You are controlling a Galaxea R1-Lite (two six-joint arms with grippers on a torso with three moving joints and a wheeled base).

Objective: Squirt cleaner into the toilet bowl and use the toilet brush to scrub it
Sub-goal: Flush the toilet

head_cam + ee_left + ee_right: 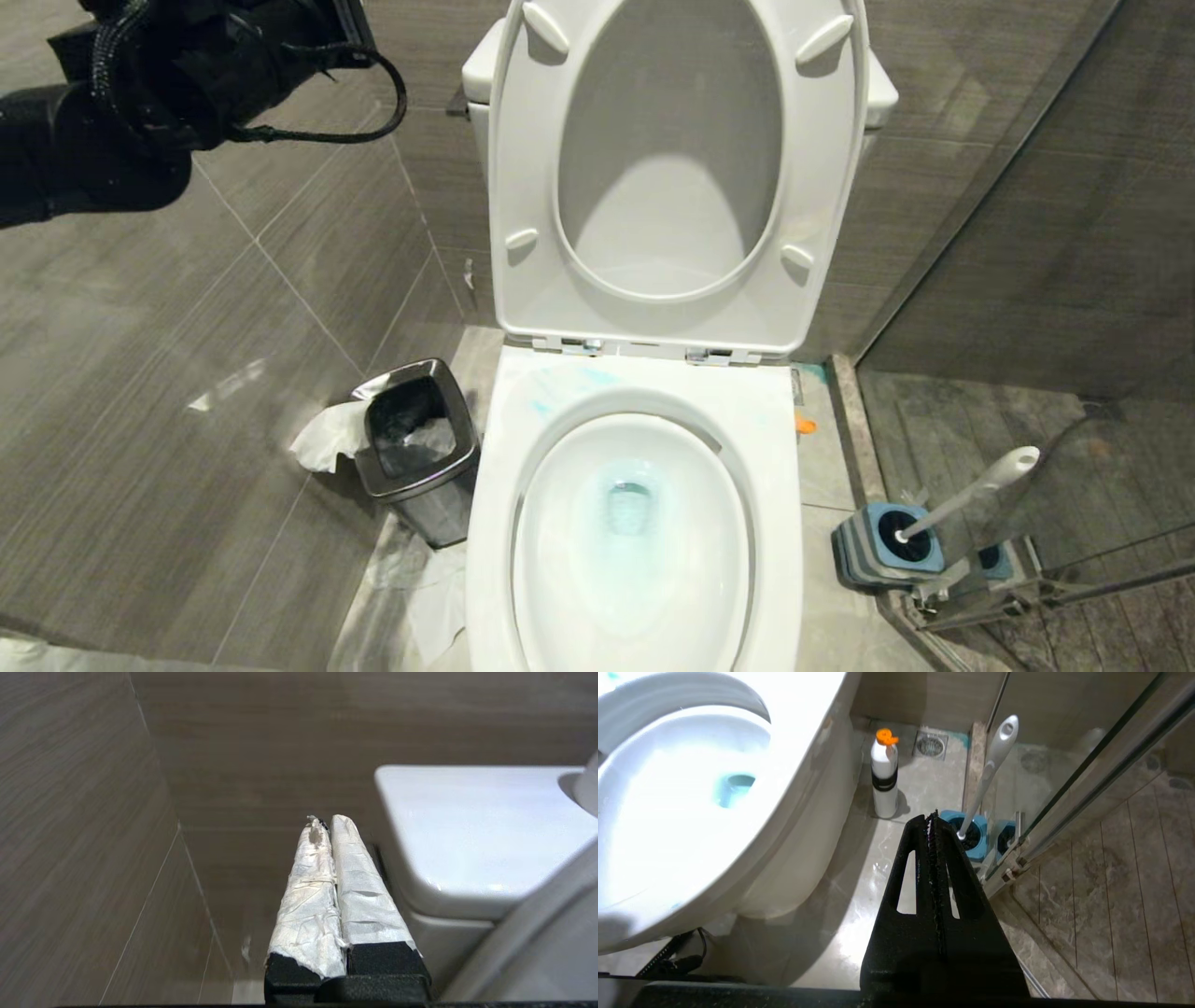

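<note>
The white toilet bowl (773, 523) stands in the middle with seat and lid (672, 159) raised. Turquoise cleaner tints the water (630, 509) and smears the back rim (565, 385). The toilet brush (971, 493) leans in its grey-and-blue holder (882, 551) on the floor to the right. My left arm (140, 84) is raised at the upper left. Its taped left gripper (327, 820) is shut and empty beside the white tank (467, 830). My right gripper (931, 816) is shut and empty, low beside the bowl (798, 742), a little short of the brush (994, 765).
A white cleaner bottle with an orange cap (884, 774) stands on the floor between bowl and holder (971, 830). A steel waste bin (415, 448) with tissue sits left of the bowl. A glass shower partition (1074, 523) and its sill close the right side.
</note>
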